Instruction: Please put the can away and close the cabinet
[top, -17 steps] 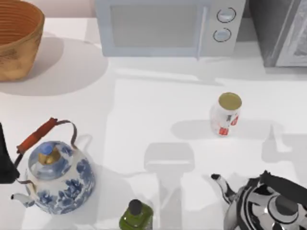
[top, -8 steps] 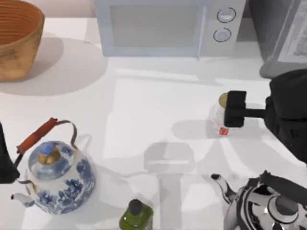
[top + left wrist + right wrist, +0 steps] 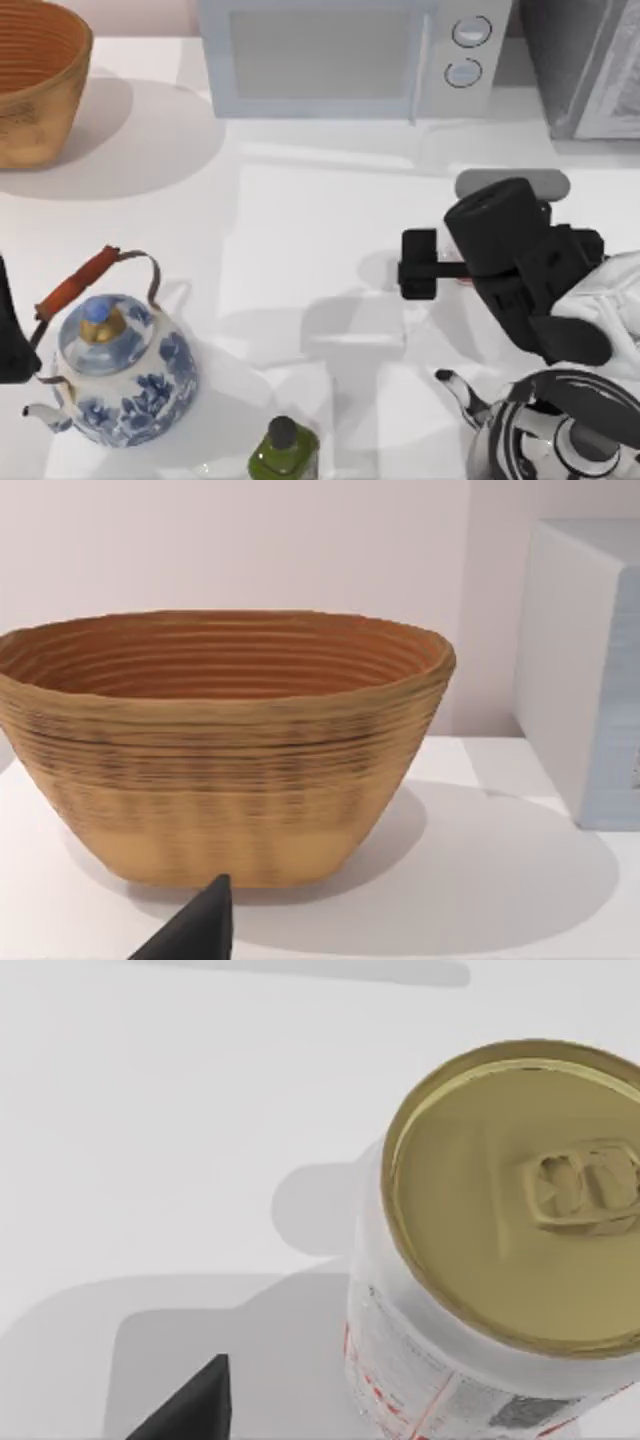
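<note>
The can (image 3: 500,1220) stands upright on the table (image 3: 300,250), right of centre, directly beneath the right gripper (image 3: 420,264); finger state cannot be told. The grasp is best made by descending centred, jaws straddling the can's body below the gold lid, without tipping it. The left arm is parked at the table's left edge.

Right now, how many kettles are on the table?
2. The blue-and-white kettle stands near the table's left front; the striped black-and-silver kettle stands at the right front corner, partly cut off by the frame, just below the right arm. None seems hidden.
</note>
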